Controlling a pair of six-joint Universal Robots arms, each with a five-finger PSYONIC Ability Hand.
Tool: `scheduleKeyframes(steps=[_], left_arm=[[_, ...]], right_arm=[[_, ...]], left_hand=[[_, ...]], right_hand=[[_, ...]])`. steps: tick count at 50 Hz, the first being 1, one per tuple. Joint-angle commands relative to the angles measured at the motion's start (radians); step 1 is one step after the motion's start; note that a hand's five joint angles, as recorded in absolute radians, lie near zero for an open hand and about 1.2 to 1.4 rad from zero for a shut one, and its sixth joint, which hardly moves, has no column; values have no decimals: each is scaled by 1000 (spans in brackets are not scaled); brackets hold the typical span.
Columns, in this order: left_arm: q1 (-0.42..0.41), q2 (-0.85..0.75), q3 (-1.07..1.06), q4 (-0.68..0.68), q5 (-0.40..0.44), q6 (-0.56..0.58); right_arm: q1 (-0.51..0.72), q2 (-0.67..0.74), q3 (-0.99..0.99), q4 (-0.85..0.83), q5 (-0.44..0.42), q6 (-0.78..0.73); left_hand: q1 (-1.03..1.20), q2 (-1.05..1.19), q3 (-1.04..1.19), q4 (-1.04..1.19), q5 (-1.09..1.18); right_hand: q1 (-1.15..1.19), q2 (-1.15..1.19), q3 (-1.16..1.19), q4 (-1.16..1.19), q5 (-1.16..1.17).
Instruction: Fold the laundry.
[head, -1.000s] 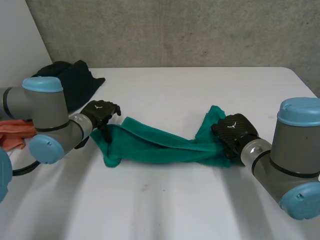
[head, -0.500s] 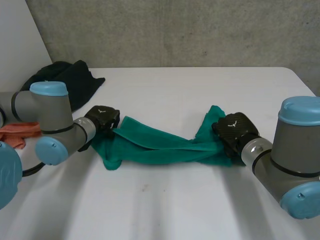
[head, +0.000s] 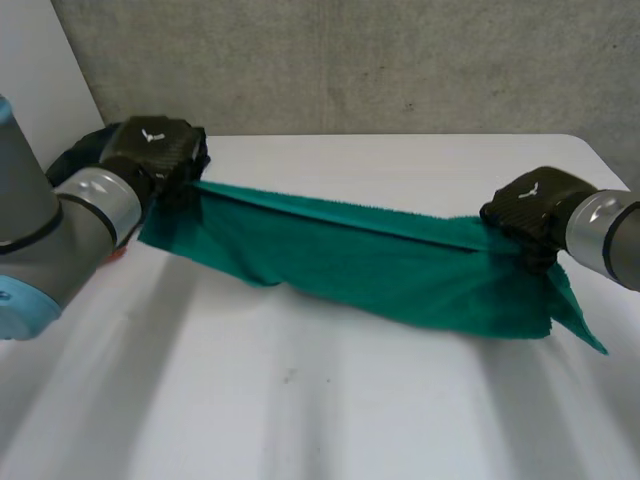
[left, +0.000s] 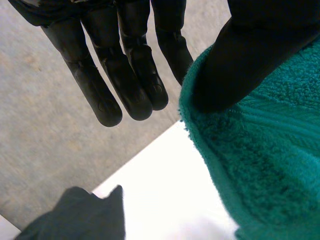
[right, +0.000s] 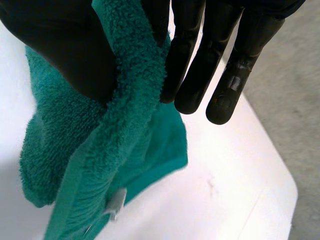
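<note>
While left hand (head: 155, 150) and right hand (head: 535, 205) pinch ends of the green towel (head: 380, 265), thumb against fingers (right: 192, 65), it hangs stretched. Seemingly spreading; next, lay it flat.

Towel (head: 380, 265) spans from left robot hand (head: 152, 150) to right robot hand (head: 530, 205), over desk (head: 330, 420); cloth (left: 75, 215) on desk beyond left robot hand.

The green terry-cloth towel (head: 380, 265) is rough, with a matt looped pile and a flatter woven band. The left robot hand (head: 155, 150) and right robot hand (head: 535, 205) are black plastic with a faint sheen. The white worktop (head: 330, 420) looks smooth and matt.
</note>
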Motion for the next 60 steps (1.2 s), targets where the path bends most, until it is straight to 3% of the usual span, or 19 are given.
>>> scheduleKeyframes(steps=[1, 8, 15, 17, 21, 30, 36, 37, 41, 45, 53, 60], left_arm=[[-13, -191, 95, 110, -9, 7], [-66, -303, 403, 303, -75, 13], [-79, -260, 457, 630, -170, 14], [-85, -231, 436, 658, -173, 14], [-96, -166, 291, 644, -163, 13], [-120, -169, -12, 592, -120, 16], [-123, -215, -107, 558, -107, 17], [-123, -220, -113, 554, -107, 17], [-119, -218, -133, 528, -107, 16], [-115, -182, -149, 509, -107, 16], [-88, -103, -179, 491, -106, 11], [-83, -77, -212, 489, -107, 7]], right_arm=[[9, 178, -118, -140, 14, -21], [9, 300, -330, -436, 40, 100], [9, 261, -399, -772, 73, 191], [10, 241, -393, -830, 80, 197], [21, 232, -364, -769, 73, 189], [50, 304, -217, -459, 59, 187], [59, 390, -118, -416, 57, 198], [59, 399, -100, -416, 59, 200], [47, 390, -62, -428, 71, 212], [47, 337, -14, -433, 80, 249], [-9, 176, 131, -435, 45, 397], [-92, 143, 239, -441, -44, 483]], left_hand=[[240, 200, 205, 198, 236], [240, 200, 205, 198, 236], [240, 200, 205, 198, 236], [240, 200, 205, 198, 236], [240, 200, 205, 198, 236], [240, 200, 205, 198, 236], [240, 200, 205, 198, 236], [240, 200, 205, 198, 236], [240, 200, 205, 198, 236], [240, 200, 205, 198, 236], [240, 200, 205, 198, 236], [240, 200, 205, 198, 236]], right_hand=[[439, 219, 216, 205, 253], [439, 219, 216, 205, 253], [439, 219, 216, 205, 253], [439, 219, 216, 205, 253], [439, 219, 216, 205, 253], [439, 219, 216, 205, 253], [419, 200, 196, 186, 234], [152, -68, -71, -82, -34], [-401, -621, -624, -635, -587], [-661, -880, -883, -894, -846], [-711, -931, -934, -945, -897], [-679, -898, -902, -913, -864]])
